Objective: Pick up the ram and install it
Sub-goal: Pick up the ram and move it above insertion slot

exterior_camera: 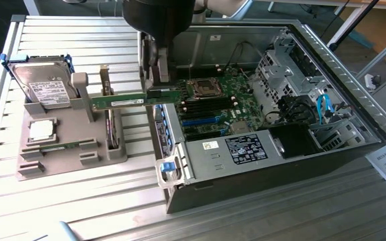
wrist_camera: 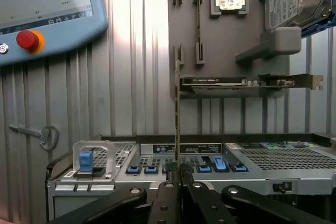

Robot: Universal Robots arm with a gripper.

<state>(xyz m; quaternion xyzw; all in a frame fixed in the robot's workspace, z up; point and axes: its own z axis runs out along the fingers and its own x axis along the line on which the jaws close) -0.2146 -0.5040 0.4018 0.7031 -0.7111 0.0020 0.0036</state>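
gripper [exterior_camera: 158, 94] jaws are gripping one end of the ram [exterior_camera: 118, 102], which is sticking out toward 9 o'clock in the exterior view, beside the computer case [exterior_camera: 247, 181]; beyond, a grey holder [exterior_camera: 72, 158] is carrying a hard drive [exterior_camera: 42, 85].

Bright daylight, glare on slatted table [exterior_camera: 66, 35], shadow inside computer case [exterior_camera: 344, 80]

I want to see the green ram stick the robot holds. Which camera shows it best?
The exterior view: the ram shows its long green flat side, held at one end by the gripper. The wrist view catches it edge-on, a thin strip rising from the gripper.
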